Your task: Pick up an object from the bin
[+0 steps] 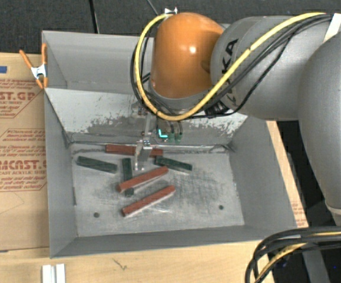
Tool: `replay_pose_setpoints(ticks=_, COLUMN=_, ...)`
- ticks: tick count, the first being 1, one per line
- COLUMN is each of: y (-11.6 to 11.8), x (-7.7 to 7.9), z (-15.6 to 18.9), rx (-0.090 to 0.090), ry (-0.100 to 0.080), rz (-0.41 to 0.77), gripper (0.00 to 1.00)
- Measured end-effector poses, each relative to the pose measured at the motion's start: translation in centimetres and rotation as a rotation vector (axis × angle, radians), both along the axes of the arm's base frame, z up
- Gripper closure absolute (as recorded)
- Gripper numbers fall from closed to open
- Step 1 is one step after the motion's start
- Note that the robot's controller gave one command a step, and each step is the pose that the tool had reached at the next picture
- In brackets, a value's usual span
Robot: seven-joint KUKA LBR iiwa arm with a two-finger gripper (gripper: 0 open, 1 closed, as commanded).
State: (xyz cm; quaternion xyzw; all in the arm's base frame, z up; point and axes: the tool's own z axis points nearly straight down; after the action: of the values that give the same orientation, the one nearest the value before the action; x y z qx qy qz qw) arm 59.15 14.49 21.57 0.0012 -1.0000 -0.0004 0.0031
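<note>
dark grey floor (17,5) along the top, pale wooden tabletop (158,268) (bare) along the bottom

Bright even light, glare on orange cover (188,49), perhaps soft shadow in bin (61,152)

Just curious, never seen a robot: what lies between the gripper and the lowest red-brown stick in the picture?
In the camera view, a second red-brown stick lies aslant between the gripper and the lowest stick.
</note>
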Motion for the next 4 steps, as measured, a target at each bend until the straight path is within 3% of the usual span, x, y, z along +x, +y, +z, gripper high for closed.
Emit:
replay_pose_setpoints(ticks=1, y=-0.1, x=0.2, z=0.5, rx=0.001, ry=-0.008, rz=-0.002, gripper=0.00)
replay_pose_setpoints(ticks=2, y=-1.6, x=-0.2, z=-6.2, rx=0.001, ry=-0.012, rz=0.071, gripper=0.00)
replay_pose_setpoints(ticks=3, y=-2.8, x=-2.1, z=-13.8, rx=0.002, ry=-0.006, rz=0.186, gripper=1.00)
replay_pose_setpoints(ticks=4, y=-2.8, x=-2.1, z=-13.8, rx=0.002, ry=-0.006, rz=0.186, gripper=1.00)
